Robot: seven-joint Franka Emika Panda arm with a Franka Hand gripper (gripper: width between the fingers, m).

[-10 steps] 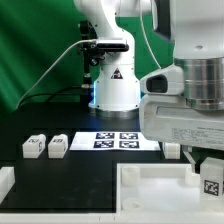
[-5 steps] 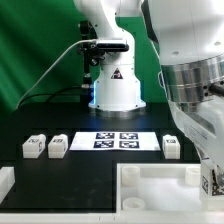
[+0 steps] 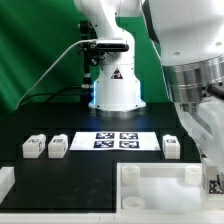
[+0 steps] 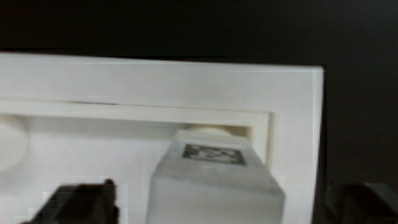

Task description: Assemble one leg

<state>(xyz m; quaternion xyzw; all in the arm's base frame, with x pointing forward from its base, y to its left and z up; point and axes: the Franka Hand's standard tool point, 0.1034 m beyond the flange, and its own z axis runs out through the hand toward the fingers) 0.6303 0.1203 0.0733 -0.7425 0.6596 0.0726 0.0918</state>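
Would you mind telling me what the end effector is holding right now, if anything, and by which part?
The end effector holds nothing, its open fingers on either side of a leg's near end; the tagged far end points toward the panel.

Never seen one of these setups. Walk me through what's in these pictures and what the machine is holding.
It is a white robot arm bolted behind a black table. One picture is taken from off the arm; the other from a camera on its wrist, looking down past the jaws. On the table lie two loose legs, another leg, the marker board, and the large white panel. The gripper holds nothing; it is open around a tagged leg standing upright in the panel's corner socket.
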